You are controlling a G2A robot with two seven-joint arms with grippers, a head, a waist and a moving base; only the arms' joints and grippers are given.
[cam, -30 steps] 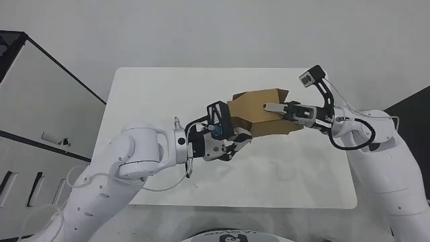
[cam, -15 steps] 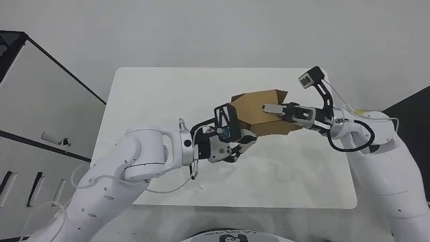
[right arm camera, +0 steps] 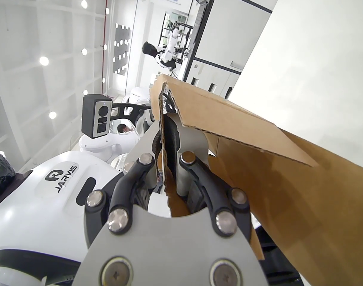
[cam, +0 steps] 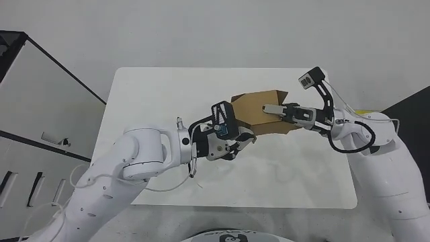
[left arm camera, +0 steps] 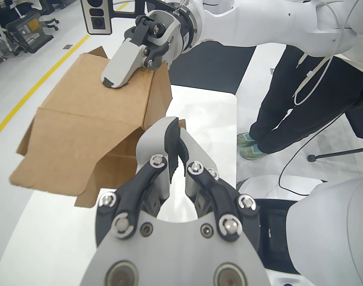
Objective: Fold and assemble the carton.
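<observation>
Hovering over the white rectangular table (cam: 154,107), right of its middle, the left gripper (left arm camera: 176,141) has its fingers pressed together on nothing, just beside the near corner of the brown corrugated cardboard carton (left arm camera: 80,120). The carton is raised off the table with its flaps loose. Beyond, the right gripper (right arm camera: 166,138) pinches its upper wall.
</observation>
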